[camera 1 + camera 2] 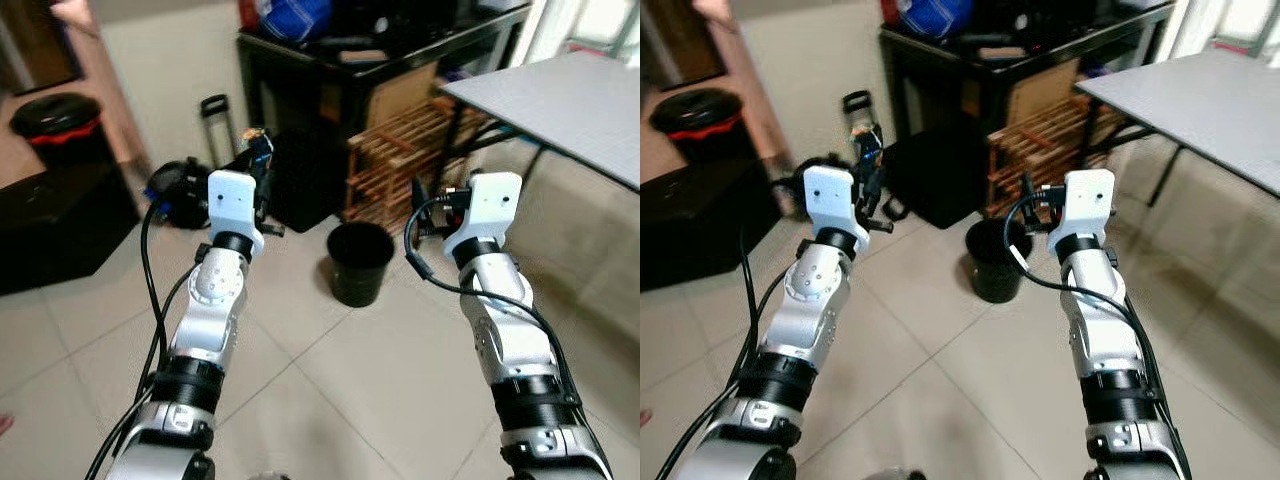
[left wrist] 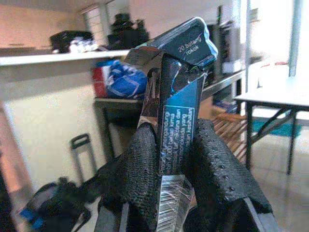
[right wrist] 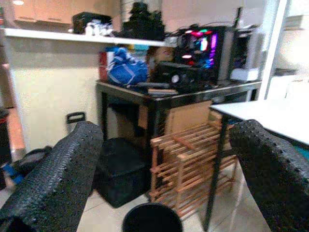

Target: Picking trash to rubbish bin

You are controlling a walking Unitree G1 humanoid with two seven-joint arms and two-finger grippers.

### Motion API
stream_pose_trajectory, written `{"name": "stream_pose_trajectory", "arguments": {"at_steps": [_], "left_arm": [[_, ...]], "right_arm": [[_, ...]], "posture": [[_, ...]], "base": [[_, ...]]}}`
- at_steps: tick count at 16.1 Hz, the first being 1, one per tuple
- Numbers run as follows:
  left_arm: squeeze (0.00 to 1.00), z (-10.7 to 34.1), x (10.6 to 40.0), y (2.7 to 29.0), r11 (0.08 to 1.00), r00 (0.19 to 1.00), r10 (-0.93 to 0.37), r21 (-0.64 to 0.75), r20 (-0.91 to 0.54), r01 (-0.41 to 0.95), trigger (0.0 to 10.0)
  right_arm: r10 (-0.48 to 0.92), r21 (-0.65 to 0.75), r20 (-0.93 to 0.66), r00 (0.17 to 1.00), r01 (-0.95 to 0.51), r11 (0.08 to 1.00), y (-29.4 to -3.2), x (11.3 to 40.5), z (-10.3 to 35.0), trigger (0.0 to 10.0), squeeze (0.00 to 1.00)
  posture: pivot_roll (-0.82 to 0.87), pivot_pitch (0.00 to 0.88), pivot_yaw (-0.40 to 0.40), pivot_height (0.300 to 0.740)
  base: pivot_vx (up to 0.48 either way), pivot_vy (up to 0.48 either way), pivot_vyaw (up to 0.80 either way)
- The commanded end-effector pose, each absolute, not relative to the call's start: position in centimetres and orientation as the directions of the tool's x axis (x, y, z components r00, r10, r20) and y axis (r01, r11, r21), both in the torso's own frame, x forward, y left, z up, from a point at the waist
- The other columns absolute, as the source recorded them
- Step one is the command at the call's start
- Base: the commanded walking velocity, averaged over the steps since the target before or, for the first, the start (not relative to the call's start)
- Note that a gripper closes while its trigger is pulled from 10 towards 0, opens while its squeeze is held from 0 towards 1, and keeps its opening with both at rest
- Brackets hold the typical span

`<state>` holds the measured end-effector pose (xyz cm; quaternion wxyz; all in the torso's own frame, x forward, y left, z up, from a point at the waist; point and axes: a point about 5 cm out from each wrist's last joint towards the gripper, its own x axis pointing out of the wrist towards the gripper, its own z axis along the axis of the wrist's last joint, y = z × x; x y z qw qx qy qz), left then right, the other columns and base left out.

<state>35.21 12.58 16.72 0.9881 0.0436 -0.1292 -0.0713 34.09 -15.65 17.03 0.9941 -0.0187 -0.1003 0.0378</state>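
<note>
A crumpled dark blue cigarette pack (image 2: 176,116) is clamped between the black fingers (image 2: 137,179) of my left gripper (image 1: 257,160), held up at chest height left of the bin. The small black rubbish bin (image 1: 360,262) stands on the tiled floor between my two arms, a little ahead of them. My right gripper (image 3: 164,179) is raised to the right of the bin, its fingers (image 3: 63,169) wide apart with nothing between them; the bin's rim (image 3: 152,217) lies well below and ahead of them.
A black desk (image 1: 380,60) with a blue bag and a wooden slatted rack (image 1: 400,160) stand behind the bin. A grey folding table (image 1: 560,100) is at right. A black box (image 1: 300,180), a backpack (image 1: 175,195) and a larger black-red bin (image 1: 55,125) sit at left.
</note>
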Motion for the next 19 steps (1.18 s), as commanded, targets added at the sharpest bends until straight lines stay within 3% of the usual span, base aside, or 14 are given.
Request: {"name": "stream_pose_trajectory", "arguments": {"at_steps": [1,19], "left_arm": [[0.0,16.88,35.32,12.25,0.985,0.956,-0.162,0.106,0.244,0.139,10.0],[0.0,16.95,35.34,12.07,0.983,0.956,-0.169,0.112,0.239,0.146,10.0]], "right_arm": [[0.076,-0.039,0.182,0.98,-0.07,0.997,-15.92,34.12,16.92,10.0,0.0],[0.078,-0.029,0.158,0.984,-0.075,0.997,-15.92,34.08,16.51,10.0,0.0]], "posture": [[-0.06,0.055,0.048,0.74],[-0.06,0.06,0.049,0.74]], "base": [[0.454,0.0,0.0],[0.468,0.0,0.0]]}}
